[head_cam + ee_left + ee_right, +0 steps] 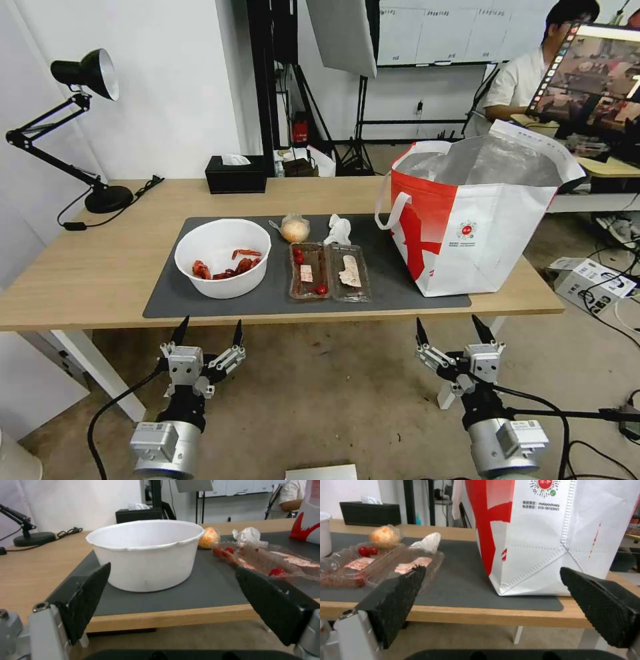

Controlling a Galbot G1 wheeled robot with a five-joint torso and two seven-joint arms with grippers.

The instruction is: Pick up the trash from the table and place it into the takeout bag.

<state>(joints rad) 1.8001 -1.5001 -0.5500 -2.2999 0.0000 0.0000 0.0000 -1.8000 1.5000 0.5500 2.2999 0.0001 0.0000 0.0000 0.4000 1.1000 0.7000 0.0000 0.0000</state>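
Observation:
On the dark grey mat (pixel 267 297) of the light-wood table (pixel 100 267) sits a white bowl (pixel 222 257) (pixel 146 555) holding red shell scraps. To its right lies a clear plastic tray (pixel 329 271) (pixel 266 560) (pixel 370 567) with cherry tomatoes. Behind the tray are a clear-wrapped orange lump (pixel 295 229) (pixel 208 538) (pixel 385 536) and a crumpled white tissue (pixel 339 229) (pixel 248 535) (pixel 427 542). The white-and-red takeout bag (pixel 477 220) (pixel 553 537) stands open at the mat's right end. My left gripper (pixel 208 331) (pixel 173 590) and right gripper (pixel 453 330) (pixel 493 587) hang open just in front of and above the table's near edge, both empty.
A black tissue box (pixel 235 174) sits at the table's far edge and a black desk lamp (pixel 80 133) stands at the far left. White table legs (pixel 100 373) are under the near edge. Boxes and cables (pixel 593 280) lie on the floor at right.

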